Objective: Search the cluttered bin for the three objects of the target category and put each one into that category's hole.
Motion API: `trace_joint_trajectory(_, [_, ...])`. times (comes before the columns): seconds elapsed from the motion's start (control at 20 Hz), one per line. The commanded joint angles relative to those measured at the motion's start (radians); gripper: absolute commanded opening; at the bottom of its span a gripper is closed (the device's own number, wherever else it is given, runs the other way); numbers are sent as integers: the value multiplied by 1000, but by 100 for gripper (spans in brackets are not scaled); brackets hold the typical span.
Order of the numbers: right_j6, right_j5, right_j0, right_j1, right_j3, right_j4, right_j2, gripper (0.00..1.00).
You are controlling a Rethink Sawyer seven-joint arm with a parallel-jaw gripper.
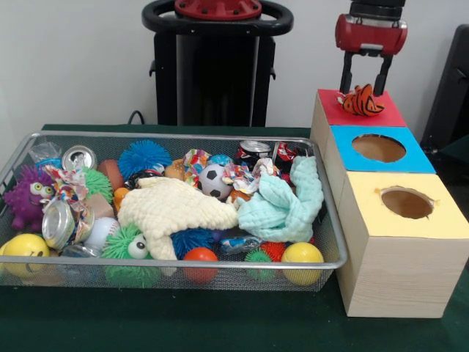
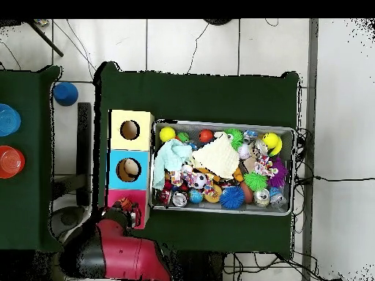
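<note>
An orange, black-striped plush toy (image 1: pixel 362 102) lies on the red top (image 1: pixel 385 114) of the far wooden box, covering its hole. My gripper (image 1: pixel 364 88) hangs straight over it, open, one finger on each side of the toy's upper part, fingertips (image 1: pixel 345 82) level with it. From overhead the toy (image 2: pixel 124 203) shows on the red top (image 2: pixel 116 196), with the gripper (image 2: pixel 126 212) partly hidden under the red arm. The wire bin (image 1: pixel 183 136) holds a jumble: a cream cloth (image 1: pixel 172 209), a mint cloth (image 1: pixel 286 205), balls, cans and spiky toys.
Next to the red top come the blue top (image 1: pixel 378 149) and yellow top (image 1: pixel 407 203), each with an open round hole. The bin (image 2: pixel 223 123) stands beside the boxes on green cloth. In the overhead view, blue and red cups (image 2: pixel 9 119) sit on a side table.
</note>
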Motion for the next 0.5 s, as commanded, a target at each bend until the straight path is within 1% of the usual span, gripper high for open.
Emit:
trace_joint_trajectory(0.05, [220, 70, -17, -45, -27, 34, 12, 100])
trace_joint_trajectory(0.5, [210, 68, -35, -72, -10, 27, 26, 100])
